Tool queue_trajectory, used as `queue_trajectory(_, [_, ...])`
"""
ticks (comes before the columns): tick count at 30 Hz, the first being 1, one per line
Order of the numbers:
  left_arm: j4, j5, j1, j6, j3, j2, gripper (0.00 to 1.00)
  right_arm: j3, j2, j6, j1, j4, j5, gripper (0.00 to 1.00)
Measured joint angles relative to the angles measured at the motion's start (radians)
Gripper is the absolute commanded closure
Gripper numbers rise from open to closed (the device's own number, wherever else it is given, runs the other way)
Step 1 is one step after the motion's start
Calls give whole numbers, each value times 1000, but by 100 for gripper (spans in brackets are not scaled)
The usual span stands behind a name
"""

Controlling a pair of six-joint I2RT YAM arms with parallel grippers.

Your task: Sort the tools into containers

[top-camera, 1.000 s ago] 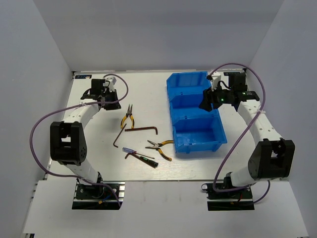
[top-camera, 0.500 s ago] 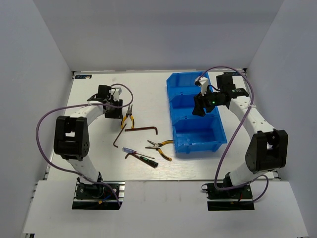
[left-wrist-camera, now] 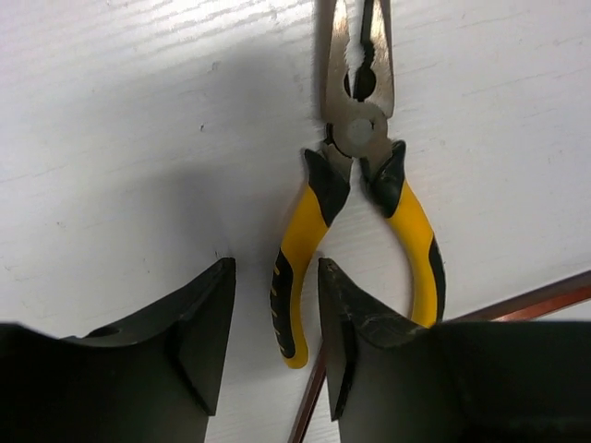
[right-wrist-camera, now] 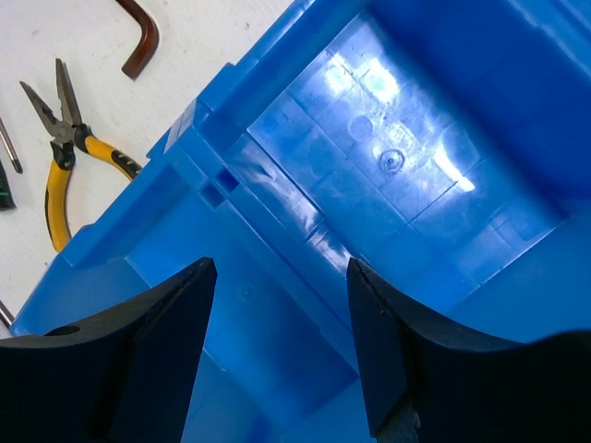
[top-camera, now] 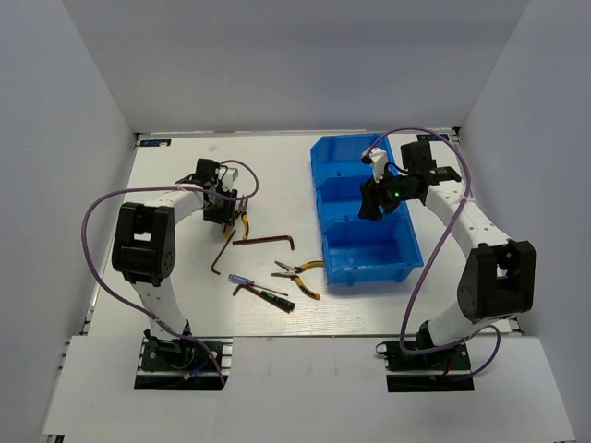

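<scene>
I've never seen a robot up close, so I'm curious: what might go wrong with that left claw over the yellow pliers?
The left gripper stands open around just one handle of the yellow-handled pliers; pinched there, the tool may swing or splay and slip out. A brown hex key lies close by the handle ends, so it could get knocked or caught too.

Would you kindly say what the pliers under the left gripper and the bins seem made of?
Pliers: dull grey metal head, likely steel; yellow-black handles look rubbery, matte. Bins: glossy blue plastic, judging by moulded ribs and bright glare.
</scene>
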Motion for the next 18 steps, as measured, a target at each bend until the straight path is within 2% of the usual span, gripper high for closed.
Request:
queue_trajectory(4, [8,-31,-14,3,17,18,71,-12,0,0,0,-2,5,35])
queue_trajectory(6, [11,-53,-25,7,24,26,86,-12,-1,1,0,-1,5,35])
queue_trajectory(7, [12,-66,-31,4,29,29,90,-12,-2,1,0,-2,4,35])
queue_trajectory(8, [13,-79,-37,7,33,32,100,-12,-2,2,0,-1,5,35])
queue_trajectory(11, [9,-109,-46,5,37,34,100,-12,-2,3,0,-1,5,35])
queue_trajectory(13, [-3,-119,-52,2,50,35,100,-12,-2,2,0,-2,5,39])
queue_trajectory(14, [-10,-119,-53,-3,62,40,100,-12,-2,1,0,-2,5,46])
queue_trajectory(15, [-21,-118,-55,-10,82,46,100,-12,-2,-1,0,-2,5,69])
queue_trajectory(16, [-36,-111,-56,-19,111,54,100,-12,-2,-11,0,-1,5,82])
queue_trajectory(18, [-63,-81,-57,-43,200,73,100,-12,-2,-12,0,-3,5,100])
